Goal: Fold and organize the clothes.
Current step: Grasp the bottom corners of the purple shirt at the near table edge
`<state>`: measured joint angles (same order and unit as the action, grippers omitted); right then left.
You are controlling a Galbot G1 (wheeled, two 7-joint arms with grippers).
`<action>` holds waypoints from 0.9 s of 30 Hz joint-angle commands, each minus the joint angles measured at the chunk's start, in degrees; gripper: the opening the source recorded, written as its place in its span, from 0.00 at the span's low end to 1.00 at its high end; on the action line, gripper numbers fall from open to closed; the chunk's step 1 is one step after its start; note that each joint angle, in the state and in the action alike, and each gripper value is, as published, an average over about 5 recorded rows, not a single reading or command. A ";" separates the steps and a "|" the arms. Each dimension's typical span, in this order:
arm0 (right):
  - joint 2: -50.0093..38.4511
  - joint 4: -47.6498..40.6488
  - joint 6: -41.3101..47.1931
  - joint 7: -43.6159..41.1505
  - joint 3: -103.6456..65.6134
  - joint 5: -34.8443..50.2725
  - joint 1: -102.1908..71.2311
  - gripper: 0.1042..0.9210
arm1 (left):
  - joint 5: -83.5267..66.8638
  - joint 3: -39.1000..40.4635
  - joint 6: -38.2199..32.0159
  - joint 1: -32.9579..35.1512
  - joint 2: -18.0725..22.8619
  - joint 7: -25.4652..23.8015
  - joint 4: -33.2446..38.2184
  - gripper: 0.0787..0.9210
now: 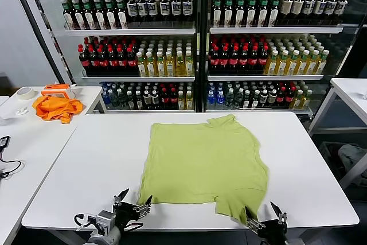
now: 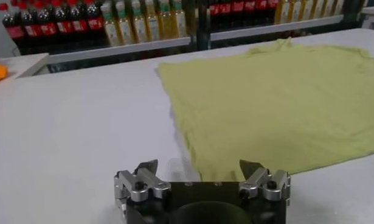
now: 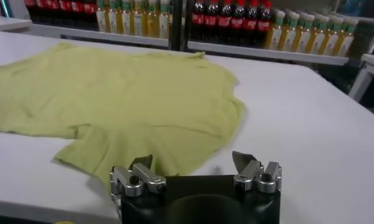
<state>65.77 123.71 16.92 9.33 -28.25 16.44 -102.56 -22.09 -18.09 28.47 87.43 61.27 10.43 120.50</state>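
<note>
Item: one lime T-shirt [image 1: 203, 162], short-sleeved, soft fabric, lying flat and spread on the white table [image 1: 103, 159], roughly central, its collar end toward the right. One sleeve reaches toward the near right edge of the table; the near side runs close to the front edge. Left gripper [image 1: 133, 203]: low at the near edge of the table, just beside the shirt's near left corner, jaws spread apart and holding nothing; in the left wrist view [image 2: 199, 168] the corner of the shirt [image 2: 278, 103] lies just ahead of the gap between the jaws, apart from them. Right gripper [image 1: 265, 215]: low at the near edge, at the near right sleeve, jaws standing apart with nothing clamped; in the right wrist view [image 3: 193, 163] the sleeve edge of the shirt [image 3: 120, 103] lies directly ahead of and partly beneath the jaw on that side, and whether it touches the fabric cannot be told. Adjacent: a second white table [image 1: 34, 142] on the left, carrying a crumpled orange cloth [image 1: 56, 108], a roll of tape [image 1: 24, 93] and a black cable [image 1: 6, 159]. Shelving stocked with rows of bottles across several tiers.
</note>
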 commanded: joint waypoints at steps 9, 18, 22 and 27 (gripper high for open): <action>0.01 -1.29 0.28 0.88 2.19 3.23 0.58 0.33 | -0.63 2.29 -0.28 1.16 0.26 1.01 -0.32 0.52; -0.07 -1.97 0.17 0.55 2.67 3.92 2.27 0.03 | -0.02 3.61 -0.61 0.25 1.11 1.00 -1.32 0.21; -0.37 -1.24 0.19 0.07 2.56 4.09 2.93 0.00 | 0.41 3.60 -1.40 -0.14 0.85 0.91 -0.86 0.08; -2.23 2.37 0.37 -1.29 0.41 4.53 1.74 0.00 | 0.14 2.30 -2.83 1.31 -0.77 0.53 2.45 0.00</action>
<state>64.35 123.95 17.37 8.57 -26.88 20.65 -100.77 -22.06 -15.64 26.85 88.21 61.12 11.18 121.08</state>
